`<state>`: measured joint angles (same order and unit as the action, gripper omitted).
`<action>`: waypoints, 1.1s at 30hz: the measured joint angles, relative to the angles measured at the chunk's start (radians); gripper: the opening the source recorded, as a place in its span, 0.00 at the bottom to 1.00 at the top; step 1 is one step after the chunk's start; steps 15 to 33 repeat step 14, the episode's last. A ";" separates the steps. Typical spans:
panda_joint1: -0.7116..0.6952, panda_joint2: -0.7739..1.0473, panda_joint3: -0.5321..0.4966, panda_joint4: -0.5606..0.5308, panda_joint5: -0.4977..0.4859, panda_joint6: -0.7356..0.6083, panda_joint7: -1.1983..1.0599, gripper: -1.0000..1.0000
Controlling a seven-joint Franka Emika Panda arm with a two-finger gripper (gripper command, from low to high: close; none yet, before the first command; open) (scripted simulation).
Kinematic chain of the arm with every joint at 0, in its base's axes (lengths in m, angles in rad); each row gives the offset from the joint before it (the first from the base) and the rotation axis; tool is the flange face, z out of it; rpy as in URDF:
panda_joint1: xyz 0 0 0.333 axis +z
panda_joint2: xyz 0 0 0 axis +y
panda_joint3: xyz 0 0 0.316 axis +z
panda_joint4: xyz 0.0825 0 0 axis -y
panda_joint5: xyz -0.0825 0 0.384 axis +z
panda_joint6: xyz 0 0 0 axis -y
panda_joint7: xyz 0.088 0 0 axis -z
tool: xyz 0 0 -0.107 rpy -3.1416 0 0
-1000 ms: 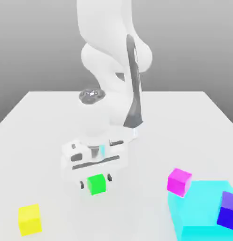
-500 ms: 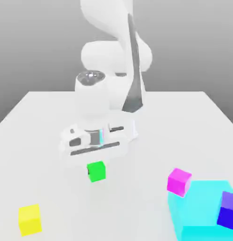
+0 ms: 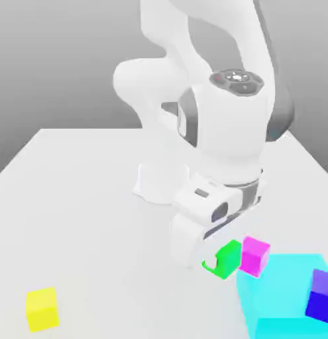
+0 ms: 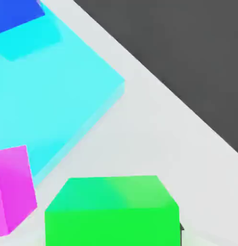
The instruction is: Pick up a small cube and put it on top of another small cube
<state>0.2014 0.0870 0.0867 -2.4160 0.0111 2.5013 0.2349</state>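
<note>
Exterior view: gripper [image 3: 218, 259] is closed on the green cube [image 3: 227, 259], holding it off the table [image 3: 80, 218], just left of the pink cube [image 3: 254, 255]. The pink cube sits at the cyan block's [image 3: 282, 298] far-left corner. Blue cube [image 3: 321, 296] on the block's right side; yellow cube [image 3: 42, 308] near left.

Hand view: green cube [image 4: 112, 210] beside pink cube [image 4: 13, 189], cyan block [image 4: 48, 91] beyond.

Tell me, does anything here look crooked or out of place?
Only one thing: the green cube sits tilted under the gripper, right beside the pink cube rather than on top of it. The yellow cube and the blue cube on the cyan block sit flat.
</note>
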 joint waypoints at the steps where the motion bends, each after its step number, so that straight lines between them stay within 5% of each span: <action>1: 0.017 0.010 0.010 0.036 -0.005 -0.026 0.005 0.00; 7: 0.111 0.077 0.067 0.242 -0.038 -0.167 0.042 0.00; 10: 0.127 0.163 0.066 0.242 -0.063 -0.082 0.061 0.00; 11: 0.130 0.181 0.064 0.239 -0.068 -0.061 0.064 1.00; 33: 0.130 0.181 0.064 0.239 -0.068 -0.061 0.064 1.00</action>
